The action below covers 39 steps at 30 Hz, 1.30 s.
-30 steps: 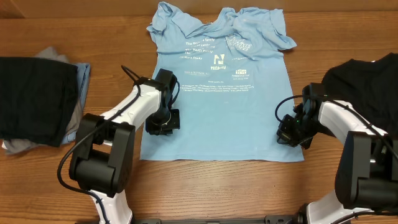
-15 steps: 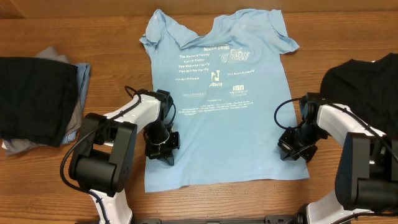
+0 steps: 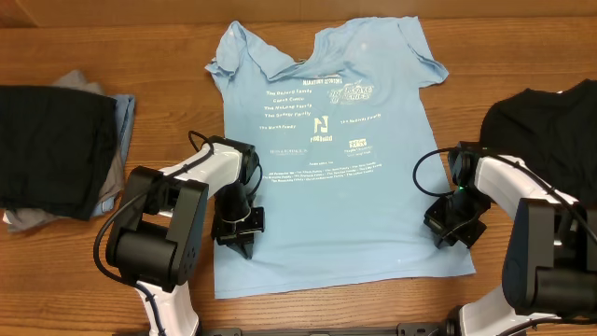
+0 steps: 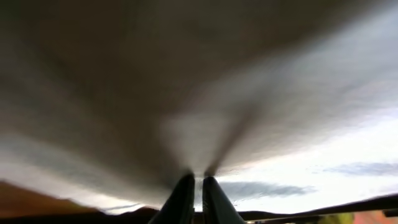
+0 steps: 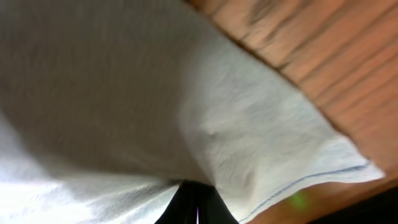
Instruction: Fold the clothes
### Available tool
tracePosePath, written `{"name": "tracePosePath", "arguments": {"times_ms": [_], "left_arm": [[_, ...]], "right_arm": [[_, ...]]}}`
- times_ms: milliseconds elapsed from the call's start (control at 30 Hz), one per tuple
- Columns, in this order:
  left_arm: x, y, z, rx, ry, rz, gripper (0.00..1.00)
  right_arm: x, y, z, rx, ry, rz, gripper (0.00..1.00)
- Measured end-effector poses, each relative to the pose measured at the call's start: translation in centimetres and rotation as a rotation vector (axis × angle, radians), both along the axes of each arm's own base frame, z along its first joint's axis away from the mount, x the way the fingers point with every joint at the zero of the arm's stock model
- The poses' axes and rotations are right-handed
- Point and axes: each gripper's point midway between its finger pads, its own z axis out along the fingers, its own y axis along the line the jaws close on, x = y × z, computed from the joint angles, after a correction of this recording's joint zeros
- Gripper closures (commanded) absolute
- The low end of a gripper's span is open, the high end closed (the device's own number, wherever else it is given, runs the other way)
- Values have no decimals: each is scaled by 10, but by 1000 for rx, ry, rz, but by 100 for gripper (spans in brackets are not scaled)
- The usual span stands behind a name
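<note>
Sky-blue T-shirt (image 3: 326, 187), judged soft, light and limp, is spread print-up at the middle of the table (image 3: 168, 56), its lower side edges clamped by left gripper (image 3: 241, 241) and right gripper (image 3: 452, 231), where it is best held.

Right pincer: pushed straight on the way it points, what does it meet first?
The light-blue T-shirt: the right pincer is shut on its fabric near the hem, with probably the table beyond.

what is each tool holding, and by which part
Both pinch the light blue T-shirt: the left tool at the lower side edge nearest it, the right tool at the opposite lower edge.
</note>
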Motion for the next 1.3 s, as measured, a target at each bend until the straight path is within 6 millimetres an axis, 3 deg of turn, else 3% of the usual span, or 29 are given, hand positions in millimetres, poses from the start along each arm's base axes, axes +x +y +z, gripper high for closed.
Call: {"name": "tracePosePath", "arguments": {"times_ms": [167, 300, 333, 367, 467, 533, 600, 800, 1000, 1167, 1300], "left_arm": [[11, 6, 14, 42, -14, -26, 80], [48, -3, 56, 12, -167, -30, 71], [56, -5, 67, 2, -207, -30, 27], [75, -11, 94, -30, -319, -29, 0], [108, -21, 138, -92, -530, -27, 0], [127, -27, 174, -140, -691, -22, 0], [131, -28, 184, -154, -735, -20, 0], [132, -28, 183, -155, -739, -20, 0], [132, -29, 183, -155, -740, -20, 0], [132, -29, 183, -155, -740, -20, 0], [133, -29, 183, -155, -740, -20, 0]], "right_arm": [[10, -12, 21, -59, -2, 15, 96], [42, -18, 60, -85, -132, 23, 93], [56, -19, 77, -93, -201, 31, 91], [65, -20, 86, -96, -243, 39, 91], [91, -23, 108, -109, -364, 55, 91], [109, -25, 113, -116, -436, 86, 91], [117, -26, 114, -117, -469, 138, 91], [147, -34, 120, -134, -589, 273, 96], [166, -67, 119, -165, -656, 301, 96], [175, -86, 88, -131, -620, 327, 96], [181, -85, 55, -67, -583, 389, 96]]}}
